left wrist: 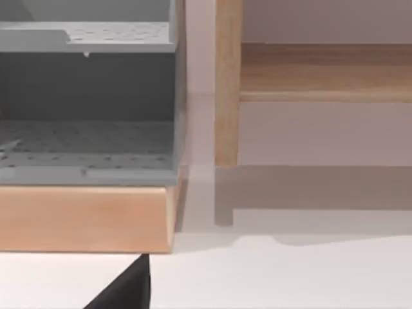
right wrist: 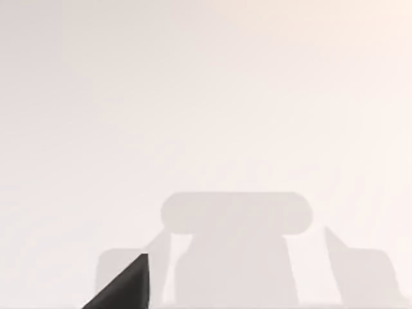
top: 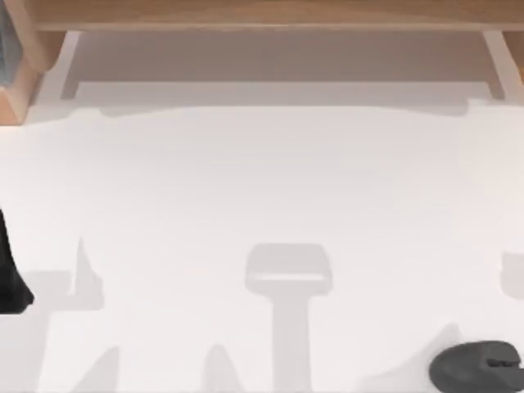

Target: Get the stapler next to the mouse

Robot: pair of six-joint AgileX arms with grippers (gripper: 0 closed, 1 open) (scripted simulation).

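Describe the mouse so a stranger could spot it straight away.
Start from the white table in the top view and go to its near right corner. The mouse lies there, a small dark grey rounded oval with darker button detail, the one dark solid thing among pale shadows.

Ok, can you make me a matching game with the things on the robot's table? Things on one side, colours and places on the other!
Things:
1. mouse
2. table
3. shelf rack
4. left arm

Colours and places:
A. white, under everything
B. black, at the table's left edge
C. dark grey, at the table's near right corner
D. grey with dotted shelves, on a wooden base

Pairs: 1-C, 2-A, 3-D, 4-B
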